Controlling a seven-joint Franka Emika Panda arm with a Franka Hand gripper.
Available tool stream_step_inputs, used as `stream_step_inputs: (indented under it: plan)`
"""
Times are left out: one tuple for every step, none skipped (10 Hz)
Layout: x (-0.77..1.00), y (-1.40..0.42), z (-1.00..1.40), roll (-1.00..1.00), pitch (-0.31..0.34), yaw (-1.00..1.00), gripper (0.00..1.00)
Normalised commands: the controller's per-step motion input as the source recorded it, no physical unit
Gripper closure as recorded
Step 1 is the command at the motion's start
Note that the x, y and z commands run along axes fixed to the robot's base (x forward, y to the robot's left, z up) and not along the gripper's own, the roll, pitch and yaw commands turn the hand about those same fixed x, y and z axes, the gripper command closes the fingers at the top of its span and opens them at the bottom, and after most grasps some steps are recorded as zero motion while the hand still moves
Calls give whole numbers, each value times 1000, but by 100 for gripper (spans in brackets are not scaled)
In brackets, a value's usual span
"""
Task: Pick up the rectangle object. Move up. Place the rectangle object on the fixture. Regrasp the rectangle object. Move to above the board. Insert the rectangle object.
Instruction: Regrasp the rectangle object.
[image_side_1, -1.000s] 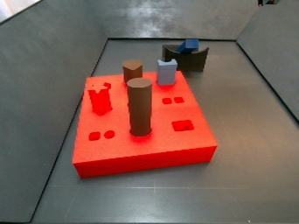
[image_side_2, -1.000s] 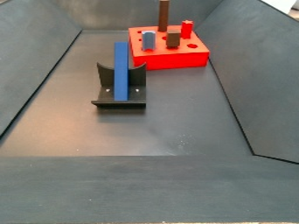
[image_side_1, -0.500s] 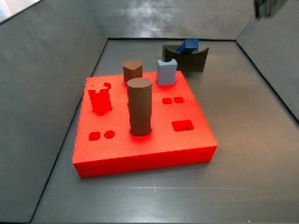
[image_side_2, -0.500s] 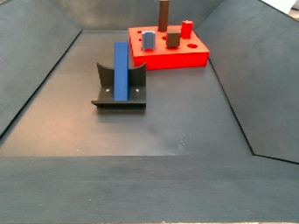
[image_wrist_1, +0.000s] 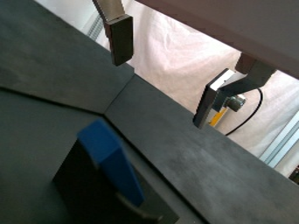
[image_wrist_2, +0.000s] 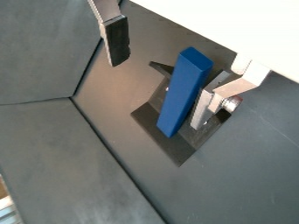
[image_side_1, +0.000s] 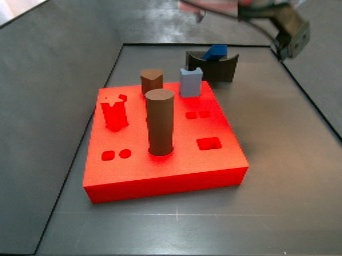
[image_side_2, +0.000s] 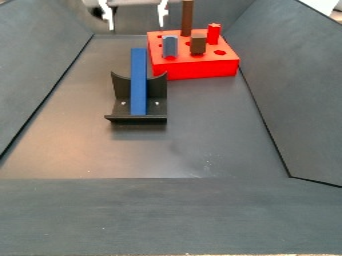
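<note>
End effector (image_side_2: 131, 13) hangs high near the back wall w/ jaws apart, nothing between the fingers (image_wrist_2: 115, 39); in both wrist views it sits above and apart from the blue bar (image_wrist_2: 183, 90). Bar (image_side_2: 138, 80) leans upright in the fixture (image_side_2: 134, 112) on the floor, well short of the red board (image_side_2: 195, 59). In a side view the board (image_side_1: 201, 165) holds a brown cylinder, a shorter brown block, a small red peg (image_side_1: 115, 111) and a light-blue peg (image_side_1: 191, 82), fixture (image_side_1: 211, 66) behind it.
</note>
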Motion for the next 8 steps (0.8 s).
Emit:
stream_step_inputs:
  plan:
    - [118, -1, -1000, 85, -89, -17, 0]
    - [128, -5, -1000, 75, -58, -31, 0]
    - [127, -5, -938, 71, -43, -37, 0]
    - [108, -6, -726, 66, -4, -33, 0]
    - [103, -10, -574, 62, 13, -24, 0]
    - [90, -10, -383, 62, 33, -4, 0]
    - [85, -11, -291, 63, 40, 6, 0]
    - [0, 0, 0, 0, 0, 0, 100]
